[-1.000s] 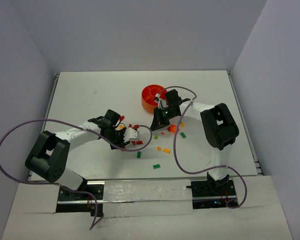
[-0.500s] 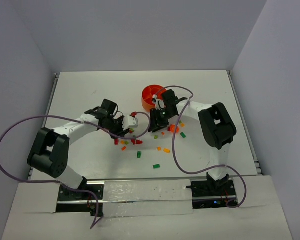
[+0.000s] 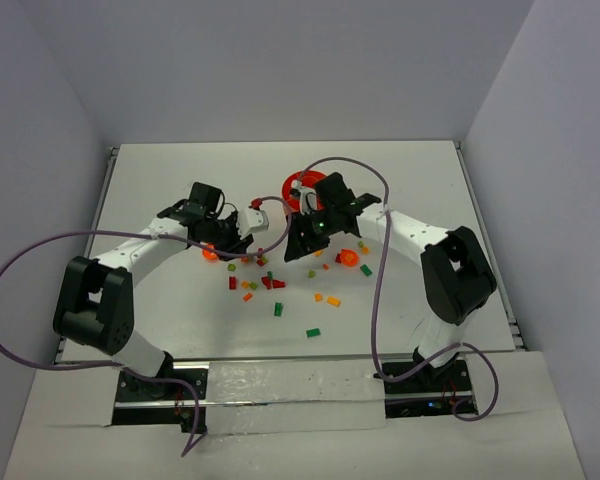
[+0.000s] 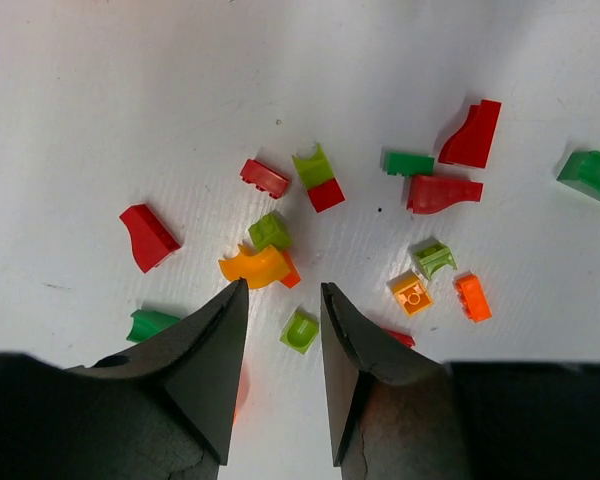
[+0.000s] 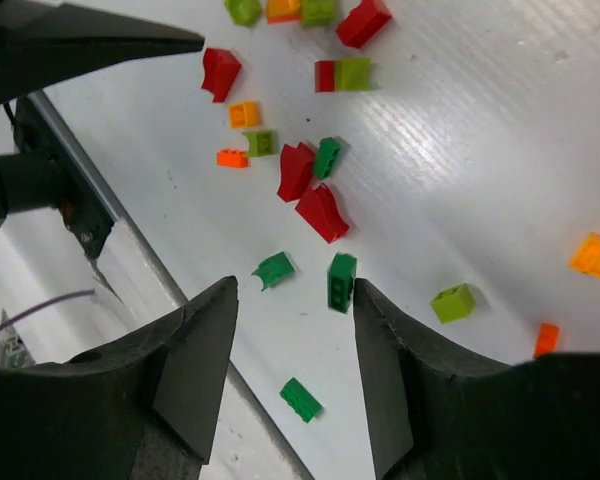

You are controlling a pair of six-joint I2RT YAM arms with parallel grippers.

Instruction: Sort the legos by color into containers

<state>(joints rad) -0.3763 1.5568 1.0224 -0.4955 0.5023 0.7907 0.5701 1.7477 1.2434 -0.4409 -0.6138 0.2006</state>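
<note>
Nearest my bases, the legos (image 3: 265, 282) lie scattered loose on the table (image 3: 160, 170), most of them just on the near side of both claws. My left claw (image 4: 283, 290) is spread and empty, with a lime-green piece (image 4: 299, 330) on the table in the gap between its fingers. My right claw (image 5: 292, 290) is also spread and empty, with a dark green brick (image 5: 341, 281) just beside one finger, its long axis running along that finger. Farthest, the orange bowl (image 3: 290, 186) sits just beyond my right claw, so I judge that arm nearer for any drop.
</note>
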